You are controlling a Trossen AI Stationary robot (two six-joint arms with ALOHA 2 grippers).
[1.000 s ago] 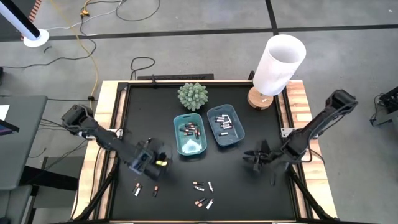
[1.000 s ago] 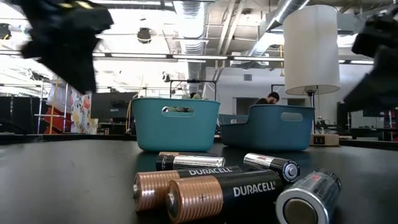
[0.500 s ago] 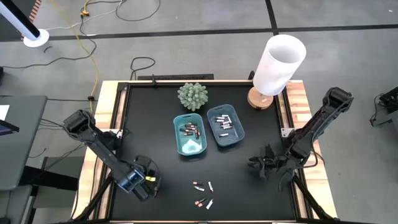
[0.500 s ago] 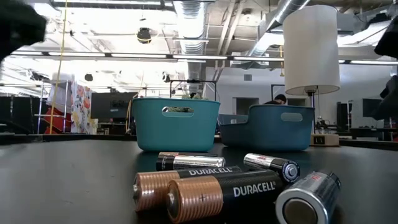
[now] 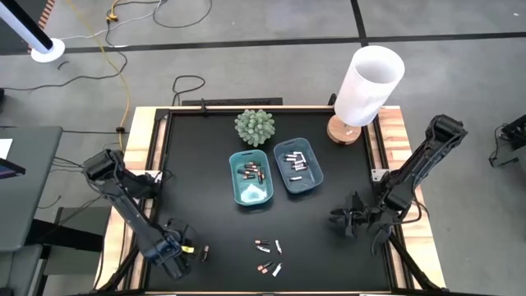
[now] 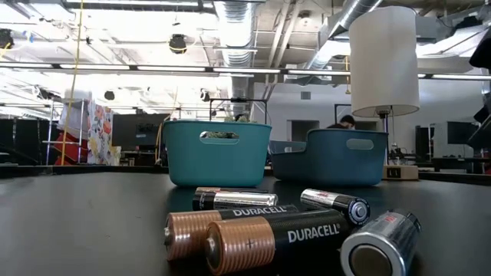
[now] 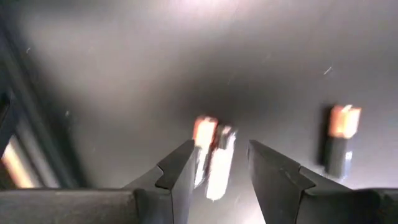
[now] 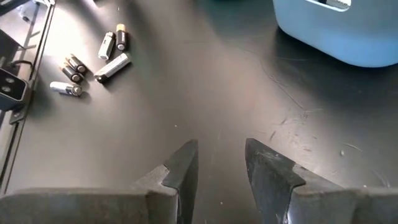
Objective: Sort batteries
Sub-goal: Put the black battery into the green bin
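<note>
A black table [image 5: 205,173] edged in pale wood stands on a grey concrete floor [image 5: 246,66] crossed by cables. At its 12 o'clock sits a green succulent-like plant [image 5: 254,127]; at 1 o'clock, a white-shaded lamp [image 5: 367,82] on a wooden base. Near the centre, two teal trays lie side by side, the left tray [image 5: 251,195] and the right tray [image 5: 301,182], each holding a few batteries. More loose batteries [image 5: 269,256] lie scattered at 6 o'clock, well apart from the trays. The low view looks past them into a bright, open workshop with ceiling ducts.

At 7 o'clock, the left gripper [image 5: 179,252] hangs low over the table, its fingers [image 7: 180,171] parted narrowly either side of a blurred battery pair [image 7: 211,158]; whether they touch it cannot be told. Another battery [image 7: 339,140] lies just beside. At 4 o'clock, the right gripper [image 5: 343,220] hovers with fingers [image 8: 183,165] parted over bare tabletop, holding nothing.

The trays' contents are too small to sort by type.
</note>
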